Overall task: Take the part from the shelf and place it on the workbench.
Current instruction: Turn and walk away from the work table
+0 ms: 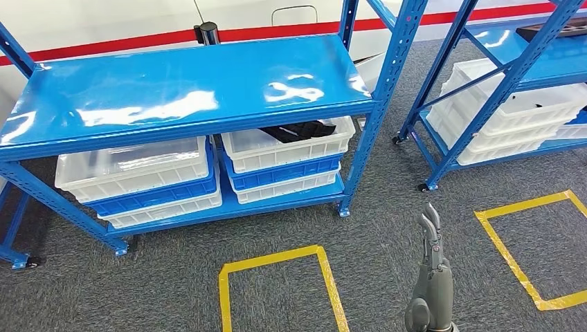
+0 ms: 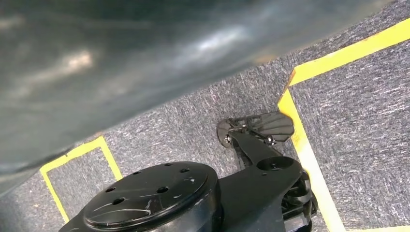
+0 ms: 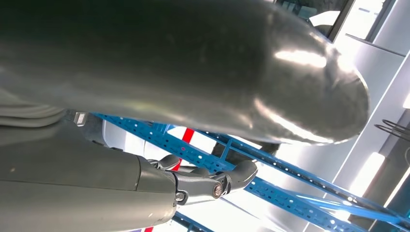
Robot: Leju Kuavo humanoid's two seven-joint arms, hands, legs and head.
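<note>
Head view: blue shelf (image 1: 187, 86) stands ahead on grey carpet, top deck bare and glossy. On the lower deck, white bins sit stacked on blue bins; the black part (image 1: 299, 130) lies in the top white bin (image 1: 291, 145) at the right end of the shelf, partly under the top deck. A second blue rack (image 1: 512, 62) with white bins stands to the right of the shelf, well apart from it. Yellow tape squares (image 1: 277, 277) mark the carpet in front of the shelf. The right hand (image 1: 432, 242) rises from the bottom edge, in front of the second rack's left post and well short of it; fingers extended, close together, pointing toward that rack, holding nothing, touching nothing. Right wrist view adds what the head view lacks: the thick grey thumb fills the upper frame, darker fingers (image 3: 208, 181) lie straight below it with a gap between thumb and fingers, nothing in the gap; blue shelf rails behind. Left wrist view looks down at carpet and yellow tape; a blurred grey surface covers the upper part of the frame, and I cannot tell how the left hand's fingers lie.
</note>
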